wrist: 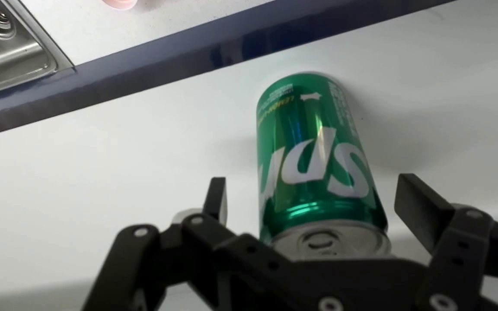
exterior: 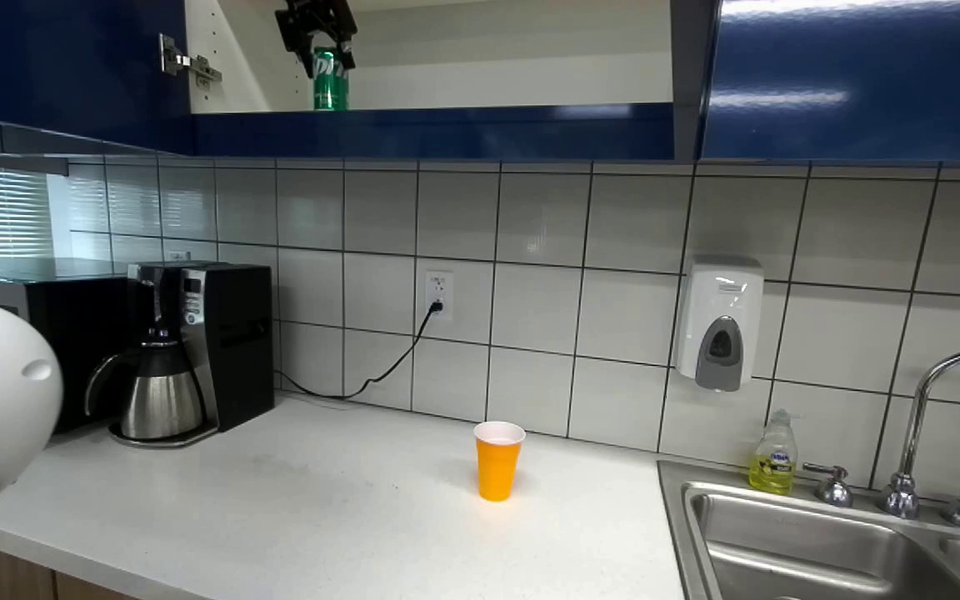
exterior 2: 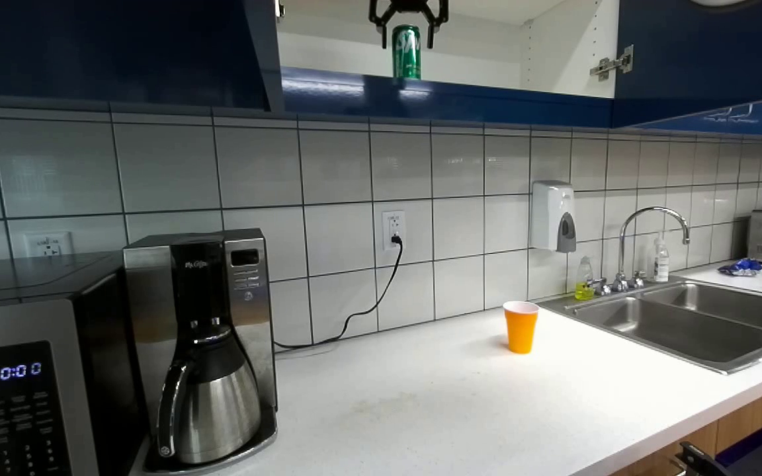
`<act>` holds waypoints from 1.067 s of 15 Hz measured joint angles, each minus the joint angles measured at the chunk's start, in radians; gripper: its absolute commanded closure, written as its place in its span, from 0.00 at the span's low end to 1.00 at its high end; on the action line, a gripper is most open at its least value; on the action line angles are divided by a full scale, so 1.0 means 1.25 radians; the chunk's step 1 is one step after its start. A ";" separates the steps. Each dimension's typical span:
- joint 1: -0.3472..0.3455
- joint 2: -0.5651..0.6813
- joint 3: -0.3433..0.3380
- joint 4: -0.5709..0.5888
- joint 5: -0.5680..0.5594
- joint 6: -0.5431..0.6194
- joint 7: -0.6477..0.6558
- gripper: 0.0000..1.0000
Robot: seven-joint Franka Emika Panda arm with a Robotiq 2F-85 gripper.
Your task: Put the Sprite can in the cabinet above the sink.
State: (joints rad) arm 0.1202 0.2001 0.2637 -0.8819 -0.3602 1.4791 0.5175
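The green Sprite can (exterior: 330, 87) stands upright on the floor of the open cabinet (exterior: 447, 133), near its front edge. It also shows in an exterior view (exterior 2: 407, 59) and in the wrist view (wrist: 314, 151), where its silvery top faces the camera. My gripper (wrist: 309, 188) is open, with one finger on each side of the can and a gap on both sides. The gripper comes from above the can in both exterior views (exterior: 330, 68) (exterior 2: 407, 46). The gripper body hides part of the can's top in the wrist view. The steel sink (exterior: 676, 533) lies below to one side.
An orange cup (exterior: 497, 462) stands on the white counter (exterior: 322, 517). A coffee maker (exterior 2: 199, 357) and a microwave (exterior 2: 24, 370) stand at one end. An open blue door (exterior: 80, 75) hangs beside the cabinet opening. A soap dispenser (exterior: 722, 325) is on the tiled wall.
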 measured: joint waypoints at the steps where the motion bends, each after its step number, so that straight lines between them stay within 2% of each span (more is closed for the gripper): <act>1: 0.000 -0.002 0.000 0.000 0.000 0.000 0.000 0.00; 16: 0.007 -0.059 0.000 -0.023 0.007 0.000 0.000 0.00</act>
State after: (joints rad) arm 0.1288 0.1259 0.2642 -0.9104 -0.3516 1.4790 0.5175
